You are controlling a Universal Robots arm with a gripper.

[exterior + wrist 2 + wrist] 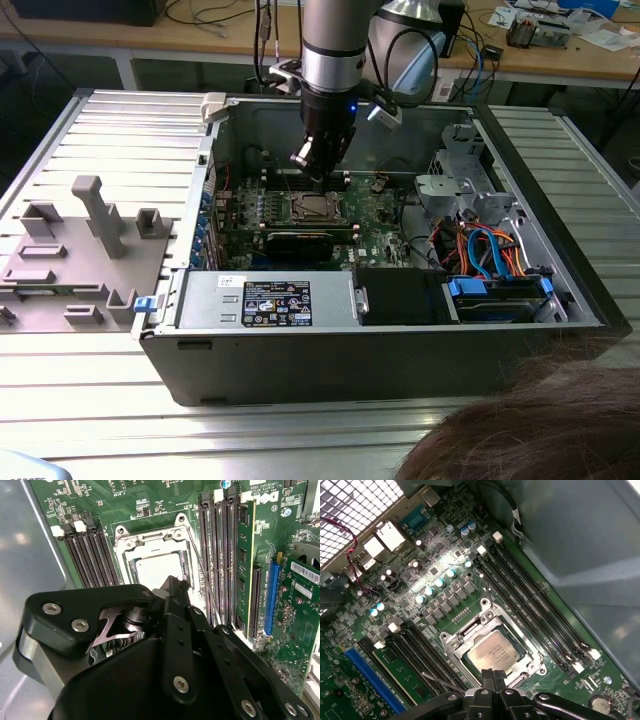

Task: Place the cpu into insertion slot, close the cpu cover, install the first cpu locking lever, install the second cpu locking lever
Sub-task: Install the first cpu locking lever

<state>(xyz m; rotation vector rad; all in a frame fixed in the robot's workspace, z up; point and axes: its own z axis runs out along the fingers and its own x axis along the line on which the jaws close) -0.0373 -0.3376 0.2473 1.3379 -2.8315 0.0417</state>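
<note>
Silvery-tan metal tops the cpu (pixel 493 652), seated on the motherboard (pixel 427 619) with the cpu cover (pixel 456 647) lying flat around it, your gripper (pixel 490 676) poised just beside it, pinched together and empty; judge the chip light, rigid, fragile, gripped only by its side edges.

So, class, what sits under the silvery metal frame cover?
The square silvery-tan cpu shows through the window of the cover; its edges hide beneath the frame, one side behind the black tool.
</note>
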